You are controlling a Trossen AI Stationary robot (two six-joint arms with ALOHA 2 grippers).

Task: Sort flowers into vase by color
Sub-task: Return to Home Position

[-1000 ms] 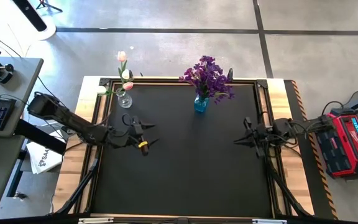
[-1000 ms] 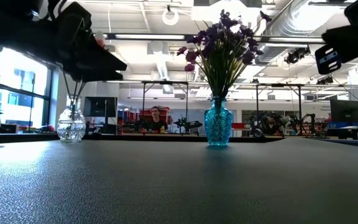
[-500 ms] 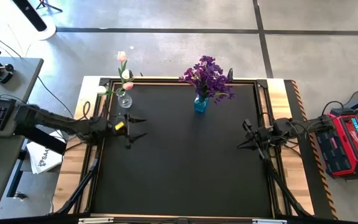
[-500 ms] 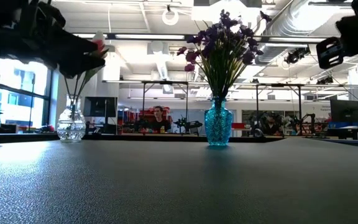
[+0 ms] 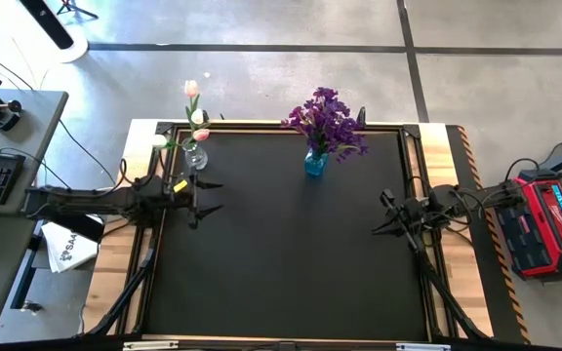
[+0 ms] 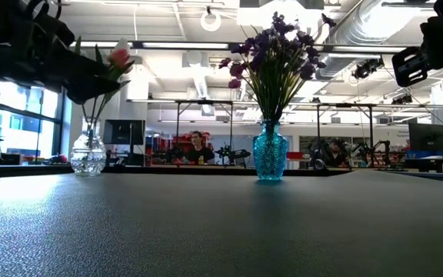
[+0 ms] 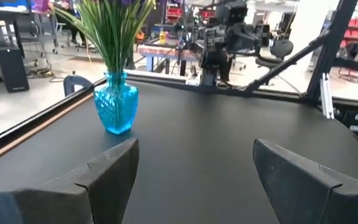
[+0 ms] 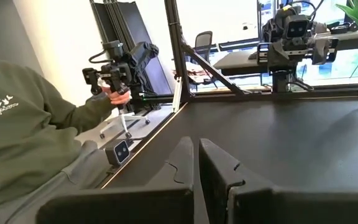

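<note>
Tabletop (image 5: 291, 273) black, flowers (image 5: 326, 117) in vases (image 5: 314, 164) — workshop (image 6: 191, 77) beyond

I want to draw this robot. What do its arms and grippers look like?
The left arm and right arm are thin, dark and jointed, with black cables. The left gripper and right gripper each have two flat, dark fingers. The left wrist carries a yellow mark.

The left end effector (image 5: 212, 196) has withdrawn leftward, nearer the clear vase (image 5: 195, 156).

1 clear vase (image 5: 195, 157), 1 blue vase (image 5: 314, 164), 1 purple bunch (image 5: 326, 119)
</note>
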